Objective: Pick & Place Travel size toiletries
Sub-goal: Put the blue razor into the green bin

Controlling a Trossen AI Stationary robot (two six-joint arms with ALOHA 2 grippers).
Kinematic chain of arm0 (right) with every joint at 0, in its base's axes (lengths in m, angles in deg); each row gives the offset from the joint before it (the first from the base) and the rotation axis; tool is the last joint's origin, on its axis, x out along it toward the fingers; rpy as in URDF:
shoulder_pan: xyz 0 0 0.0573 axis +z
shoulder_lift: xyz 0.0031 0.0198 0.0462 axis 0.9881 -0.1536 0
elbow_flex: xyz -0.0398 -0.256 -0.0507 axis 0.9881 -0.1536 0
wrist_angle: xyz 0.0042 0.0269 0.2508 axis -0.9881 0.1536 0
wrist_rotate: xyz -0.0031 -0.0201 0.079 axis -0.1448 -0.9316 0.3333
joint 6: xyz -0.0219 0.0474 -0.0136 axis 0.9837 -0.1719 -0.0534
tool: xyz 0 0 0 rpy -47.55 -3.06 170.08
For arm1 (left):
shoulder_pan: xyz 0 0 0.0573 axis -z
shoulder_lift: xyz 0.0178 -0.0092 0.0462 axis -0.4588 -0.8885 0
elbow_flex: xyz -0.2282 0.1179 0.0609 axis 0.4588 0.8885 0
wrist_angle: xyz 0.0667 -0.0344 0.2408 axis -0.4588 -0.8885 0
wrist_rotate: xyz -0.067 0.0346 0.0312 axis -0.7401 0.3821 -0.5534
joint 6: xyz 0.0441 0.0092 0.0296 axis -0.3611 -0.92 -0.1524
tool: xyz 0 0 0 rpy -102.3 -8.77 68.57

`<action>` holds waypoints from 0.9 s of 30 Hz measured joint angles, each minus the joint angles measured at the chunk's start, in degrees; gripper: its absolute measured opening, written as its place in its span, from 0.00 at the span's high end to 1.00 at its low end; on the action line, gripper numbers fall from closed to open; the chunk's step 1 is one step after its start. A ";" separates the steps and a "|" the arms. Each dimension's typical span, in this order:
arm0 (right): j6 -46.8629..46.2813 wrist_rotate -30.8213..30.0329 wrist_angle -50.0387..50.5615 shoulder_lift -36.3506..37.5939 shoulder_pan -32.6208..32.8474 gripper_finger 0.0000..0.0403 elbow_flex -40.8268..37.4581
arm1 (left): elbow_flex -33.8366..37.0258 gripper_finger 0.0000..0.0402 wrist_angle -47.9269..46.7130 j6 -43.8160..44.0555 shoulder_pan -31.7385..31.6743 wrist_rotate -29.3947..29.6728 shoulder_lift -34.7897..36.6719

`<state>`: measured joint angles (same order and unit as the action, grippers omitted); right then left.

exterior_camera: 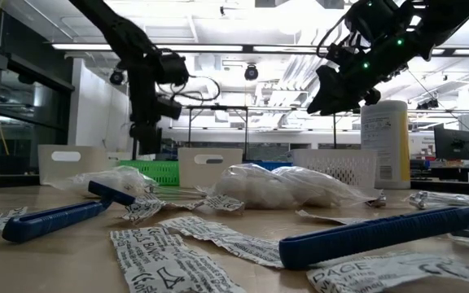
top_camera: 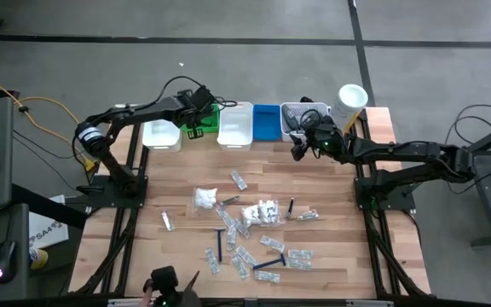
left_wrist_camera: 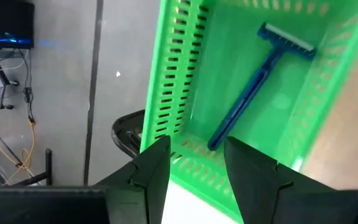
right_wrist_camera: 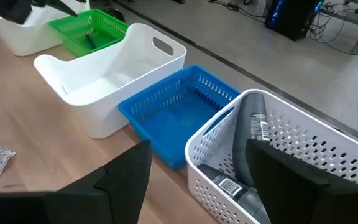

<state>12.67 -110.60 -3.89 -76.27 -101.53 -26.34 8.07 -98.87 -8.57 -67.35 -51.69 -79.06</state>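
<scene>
Light wooden slatted table (top_camera: 331, 260) on grey concrete floor; bright ceiling strip lights in room behind. Near edge — scattered clear sachets (top_camera: 244, 256) and thin blue razors (top_camera: 222, 242). Far edge — row of bins. Left gripper (left_wrist_camera: 194, 165) above green slotted plastic basket (left_wrist_camera: 173, 81), fingers apart, empty; blue razor with white head (left_wrist_camera: 253, 81) lies inside basket, just below. Right gripper (right_wrist_camera: 197, 171) over white perforated basket (right_wrist_camera: 328, 155), fingers apart, empty.

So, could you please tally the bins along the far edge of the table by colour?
White solid bins: 2
White perforated basket: 1
Green slotted bin: 1
Blue slotted bin: 1
Total: 5
</scene>
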 joint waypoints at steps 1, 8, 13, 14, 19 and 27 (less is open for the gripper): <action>0.00 0.05 0.00 0.00 0.02 0.37 0.00 | 0.00 0.63 -0.85 0.83 0.33 -0.45 0.87; -1.55 2.24 0.61 0.02 0.13 0.37 0.00 | 0.00 0.63 -3.71 5.18 5.06 -1.22 6.21; -0.83 4.77 1.53 0.07 0.22 0.37 0.00 | 0.00 0.63 -5.25 9.05 9.04 -1.25 9.11; -0.61 5.39 1.90 0.07 0.22 0.37 0.00 | 0.00 0.63 -5.55 9.84 9.90 -1.27 9.49; -0.42 9.41 6.58 0.09 1.39 0.37 0.00 | -0.02 0.63 -8.01 13.74 13.94 -1.31 10.73; 0.00 10.87 8.07 0.09 5.14 0.37 0.00 | 0.09 0.63 -11.00 16.10 15.29 -2.74 10.62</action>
<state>12.66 -99.73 4.17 -76.18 -96.38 -26.34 8.15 -109.86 7.53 -52.06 -54.43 -68.43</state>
